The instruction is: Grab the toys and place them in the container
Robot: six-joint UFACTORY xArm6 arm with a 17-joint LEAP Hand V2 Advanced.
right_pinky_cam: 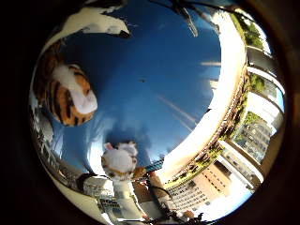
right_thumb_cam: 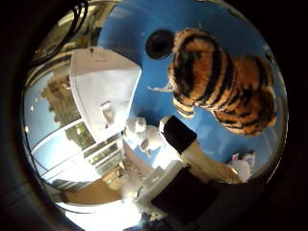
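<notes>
A striped orange, black and white tiger plush (right_thumb_cam: 219, 77) lies on the blue surface (right_pinky_cam: 169, 75), close to the palm. It also shows in the little finger side view (right_pinky_cam: 67, 94). A small white and brown plush toy (right_pinky_cam: 119, 159) lies on the blue surface beside the hand's parts. A white container (right_thumb_cam: 101, 82) stands beside the blue surface, away from the tiger. My right hand (right_thumb_cam: 164, 140) reaches out over the surface with its fingers fairly straight, their tips (right_thumb_cam: 144, 135) between the container and the tiger. Nothing is between the fingers.
A small black round object (right_thumb_cam: 159, 42) lies on the blue surface near the tiger. The blue surface has a white edge (right_pinky_cam: 225, 84). Buildings and greenery show outside (right_pinky_cam: 253, 122), through the windows beyond it.
</notes>
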